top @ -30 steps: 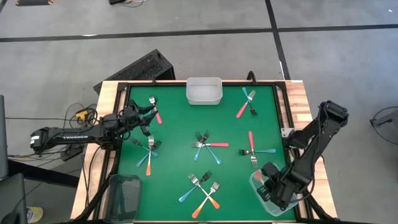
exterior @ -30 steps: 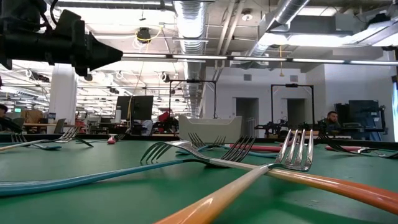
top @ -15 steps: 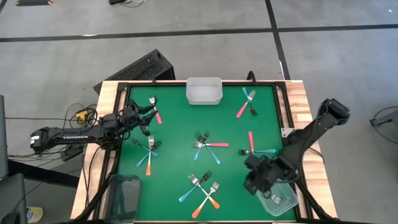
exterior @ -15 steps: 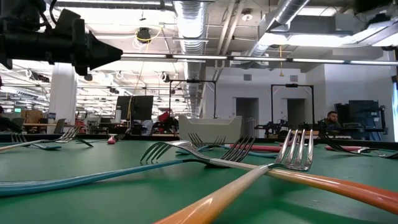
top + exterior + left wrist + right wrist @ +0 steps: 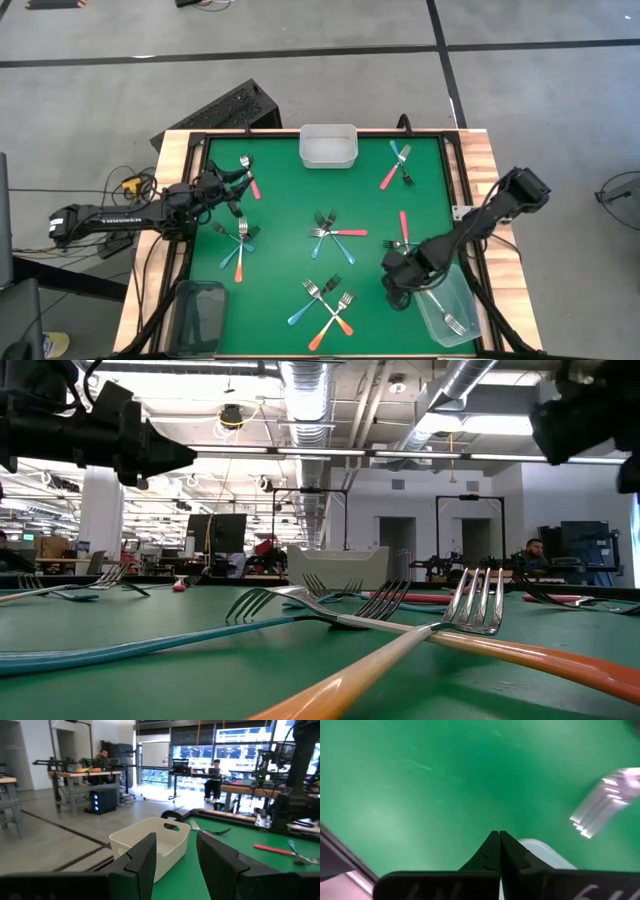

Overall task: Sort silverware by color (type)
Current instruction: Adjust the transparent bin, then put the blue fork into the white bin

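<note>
Right gripper (image 5: pixel 398 283) left the container (image 5: pixel 449 315), fingers (image 5: pixel 499 851) shut, empty.

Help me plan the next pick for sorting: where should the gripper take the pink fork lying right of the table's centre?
Probably mid-handle on the pink fork, coming straight down, fingers across the thin handle. It lies flat with that stretch bare, while its tines end crosses a blue fork.

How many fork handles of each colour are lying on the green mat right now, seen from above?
Light blue handles: 7
Pink-red handles: 4
Orange handles: 3
Total on the green mat: 14, as far as the high view shows. One more fork lies in the clear container; its colour is unclear.
</note>
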Robot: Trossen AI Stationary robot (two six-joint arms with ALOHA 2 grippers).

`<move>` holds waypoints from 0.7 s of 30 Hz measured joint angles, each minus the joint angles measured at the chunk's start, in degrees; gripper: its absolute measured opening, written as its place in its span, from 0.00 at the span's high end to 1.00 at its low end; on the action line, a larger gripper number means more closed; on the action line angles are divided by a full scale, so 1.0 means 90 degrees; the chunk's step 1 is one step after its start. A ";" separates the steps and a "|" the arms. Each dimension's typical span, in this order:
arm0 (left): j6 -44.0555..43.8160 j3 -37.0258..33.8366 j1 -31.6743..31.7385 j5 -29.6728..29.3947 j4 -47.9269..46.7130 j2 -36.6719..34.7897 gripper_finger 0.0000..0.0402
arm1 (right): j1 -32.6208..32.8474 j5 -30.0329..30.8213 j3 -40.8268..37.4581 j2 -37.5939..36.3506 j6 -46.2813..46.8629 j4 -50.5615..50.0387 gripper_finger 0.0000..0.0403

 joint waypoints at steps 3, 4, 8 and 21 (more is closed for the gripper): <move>-0.0014 0.0000 0.0001 -0.0012 -0.0003 0.0002 0.68 | -0.0065 0.0411 0.0000 -0.0247 0.0000 -0.0443 0.93; -0.0029 0.0000 0.0000 -0.0011 -0.0003 0.0002 0.68 | -0.0124 0.0632 0.0000 -0.0302 0.0000 -0.0568 0.91; -0.0037 0.0000 0.0002 -0.0125 0.0016 0.0002 0.68 | -0.0553 0.1607 0.0000 -0.0512 -0.0101 -0.1029 0.84; -0.0103 0.0001 0.0002 -0.0180 -0.0195 0.0001 0.68 | -0.3288 0.2489 -0.0002 -0.0399 -0.2965 0.0782 0.69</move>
